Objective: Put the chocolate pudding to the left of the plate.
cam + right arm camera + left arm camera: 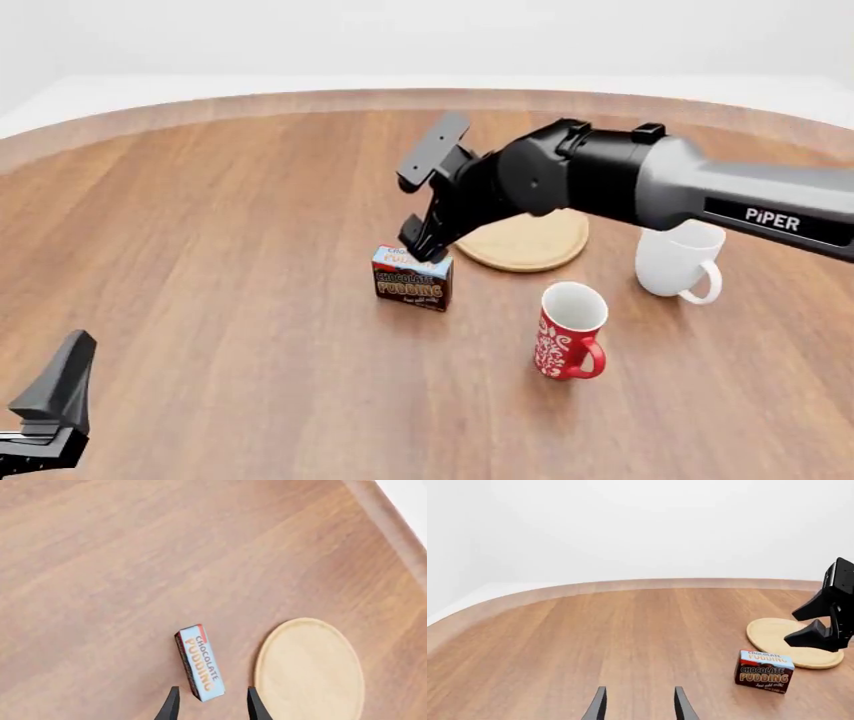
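The chocolate pudding (411, 281), a small dark brown box with orange lettering and a light blue top, stands on the table just left of the plate (527, 243), a flat round light wooden disc. My right gripper (424, 243) hangs just above the box, open. In the right wrist view its fingertips (172, 704) straddle the near end of the box (200, 662) without touching it, with the plate (310, 670) beside. My left gripper (639, 707) is open and empty, low at the near left (51, 405). The left wrist view shows the box (764, 671) and plate (780, 636).
A red patterned mug (570, 331) stands in front of the plate. A white mug (678, 262) stands to the plate's right, under the right arm (694, 190). The round wooden table's rim (267, 100) curves along the far side.
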`<act>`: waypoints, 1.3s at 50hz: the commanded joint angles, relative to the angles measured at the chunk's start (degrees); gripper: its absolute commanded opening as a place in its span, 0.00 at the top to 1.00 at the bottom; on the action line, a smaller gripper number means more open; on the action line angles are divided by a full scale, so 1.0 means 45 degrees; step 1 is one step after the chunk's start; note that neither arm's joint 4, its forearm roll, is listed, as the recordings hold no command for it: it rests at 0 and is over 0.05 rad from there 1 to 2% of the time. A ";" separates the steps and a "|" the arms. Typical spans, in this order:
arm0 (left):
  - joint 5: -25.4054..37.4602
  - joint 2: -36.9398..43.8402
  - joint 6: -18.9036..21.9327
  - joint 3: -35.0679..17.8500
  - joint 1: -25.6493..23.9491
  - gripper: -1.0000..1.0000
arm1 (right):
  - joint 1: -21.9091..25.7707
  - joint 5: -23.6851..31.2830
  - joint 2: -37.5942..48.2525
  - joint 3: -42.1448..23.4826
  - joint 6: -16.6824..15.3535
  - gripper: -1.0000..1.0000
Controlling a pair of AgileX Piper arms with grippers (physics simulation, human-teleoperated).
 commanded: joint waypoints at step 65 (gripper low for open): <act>0.0000 0.0000 0.0000 0.0000 0.0000 0.00 | -0.0455 0.0051 0.1777 -0.0367 0.0404 0.00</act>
